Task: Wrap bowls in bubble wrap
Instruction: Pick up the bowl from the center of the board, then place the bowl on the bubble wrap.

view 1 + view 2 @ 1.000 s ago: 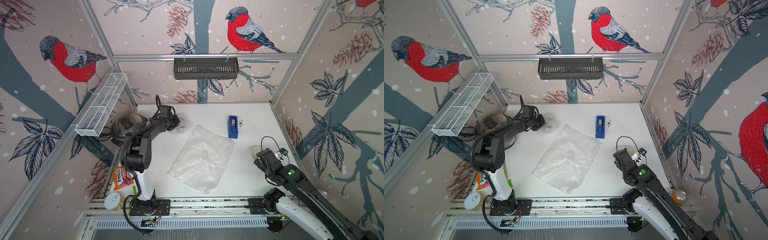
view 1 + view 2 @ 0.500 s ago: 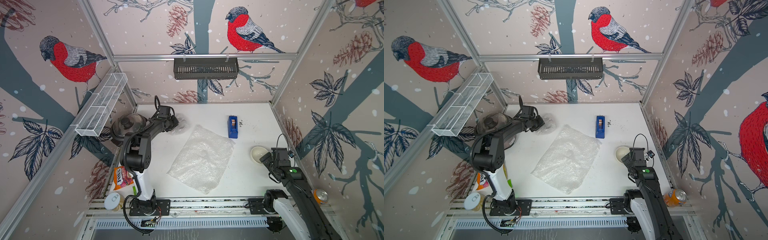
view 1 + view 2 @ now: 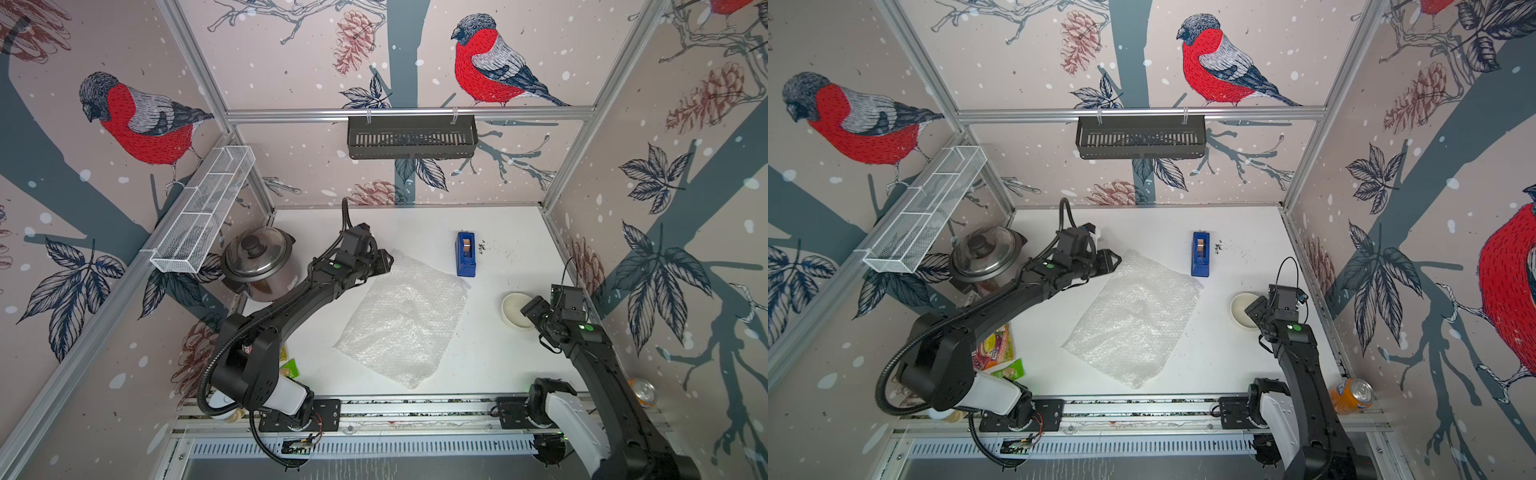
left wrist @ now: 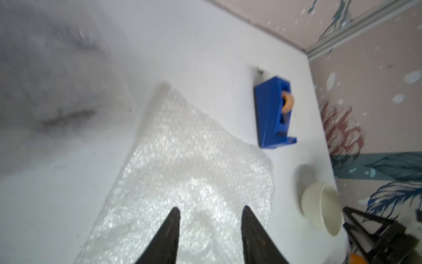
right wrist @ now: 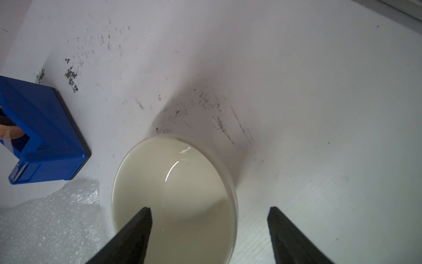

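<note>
A cream-white bowl (image 3: 514,308) (image 3: 1241,309) stands upright on the white table at the right. My right gripper (image 3: 531,309) (image 3: 1255,311) (image 5: 211,209) is open at the bowl's (image 5: 173,189) near rim, one finger over the inside and the other outside it, with no contact that I can see. The bubble wrap (image 3: 405,320) (image 3: 1133,320) lies flat in the middle as one crinkled sheet. My left gripper (image 3: 384,264) (image 3: 1113,264) (image 4: 211,209) hovers open over the wrap's (image 4: 182,164) far left corner, holding nothing.
A blue tape dispenser (image 3: 465,253) (image 3: 1200,254) (image 4: 272,112) (image 5: 38,137) stands behind the wrap. A steel lidded cooker (image 3: 257,262) sits at the back left. Snack packets (image 3: 994,349) lie front left, and an orange can (image 3: 1352,395) stands front right, off the table.
My left gripper has opened and swung right, from the back left corner to the wrap's far corner. My right gripper has settled at the bowl's rim, its jaws a little narrower.
</note>
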Motion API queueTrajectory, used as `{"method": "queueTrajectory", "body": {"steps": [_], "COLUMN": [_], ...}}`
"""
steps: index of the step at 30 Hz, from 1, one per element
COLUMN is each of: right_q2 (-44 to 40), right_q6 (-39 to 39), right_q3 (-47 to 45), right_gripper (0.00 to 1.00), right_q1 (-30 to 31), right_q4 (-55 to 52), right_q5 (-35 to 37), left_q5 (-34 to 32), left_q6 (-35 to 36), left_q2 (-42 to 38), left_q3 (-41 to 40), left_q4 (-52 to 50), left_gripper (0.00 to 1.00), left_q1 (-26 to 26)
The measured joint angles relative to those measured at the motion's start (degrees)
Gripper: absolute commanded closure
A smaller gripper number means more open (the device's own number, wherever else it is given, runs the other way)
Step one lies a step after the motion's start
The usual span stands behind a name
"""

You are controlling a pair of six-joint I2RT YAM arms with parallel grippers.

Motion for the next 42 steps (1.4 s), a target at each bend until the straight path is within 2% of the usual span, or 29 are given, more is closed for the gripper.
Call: {"method": "queueTrajectory", "body": {"steps": [2,4,7,9,10,13,15,18,20,22,25,28,31,35,38,42], "right_q2": [1.42,2.58,3.87,4.5,4.74,4.31,3.04,0.92,0.26,0.7,5.4,14.56,24.04,34.25,39.56,45.05], "right_q6": [-0.13,-0.26,-1.09,-1.51,-2.82,-2.58,-2.78,-2.54,-0.96,1.09,4.39,6.01,5.97,5.09,3.85,2.1], "right_q3": [-0.68,-1.42,-1.73,-1.62,-1.38,0.2,2.38,7.69,11.45,13.92,16.55,19.65,23.98,28.83,30.45,30.84], "right_gripper": [0.46,0.6,0.78,0.96,0.99,1.0,1.0,1.0,1.0,1.0,1.0,1.0,1.0,1.0,1.0,1.0], "right_q1": [-1.25,-2.27,-3.21,-3.45,-3.45,-2.05,1.46,13.29,24.33,34.07,47.87,56.72,60.54,61.02,59.06,56.78], "right_q4": [1.18,1.92,2.56,2.67,2.14,1.62,0.24,-1.29,-1.66,-1.68,-1.68,-0.5,0.94,5.01,7.89,9.77], "right_q5": [-0.87,-1.27,-1.77,-2.93,-3.19,-3.39,-2.91,-0.76,2.4,4.0,6.86,7.96,7.72,6.56,5.22,4.24], "left_q5": [1.55,3.26,2.89,2.69,2.62,1.66,0.17,-1.11,-2.29,-2.01,-2.47,-4.22,-6.6,-8.02,-7.82,-4.76], "left_q6": [-0.07,-0.37,-1.73,-2.36,-3.13,-4.81,-6.47,-9.33,-10.73,-11.32,-11.72,-10.56,-9.53,-8.61,-7.65,-7.13], "left_q2": [2.05,4.37,8.46,10.69,11.5,13.18,14.01,15.21,15.21,13.88,8.37,0.09,-7.91,-15.26,-17.53,-16.22], "left_q3": [-2.89,-4.46,-5.4,-5.51,-5.51,-4.98,-4.33,-2.97,-1.75,-1.05,-1.44,-4.09,-8.04,-12.68,-15.67,-16.24], "left_q4": [0.02,0.13,1.09,1.51,1.79,3.13,3.76,4.7,4.72,4.85,4.37,3.28,0.44,-2.86,-3.28,-2.56], "left_gripper": [0.59,0.64,0.71,0.75,0.77,0.85,0.87,0.88,0.82,0.72,0.63,0.57,0.55,0.55,0.54,0.5], "left_q1": [-3.54,-5.25,-5.49,-5.55,-5.62,-5.68,-5.31,-4.15,-3.98,-4.2,-4.57,-4.68,-4.11,-1.05,1.18,1.57]}}
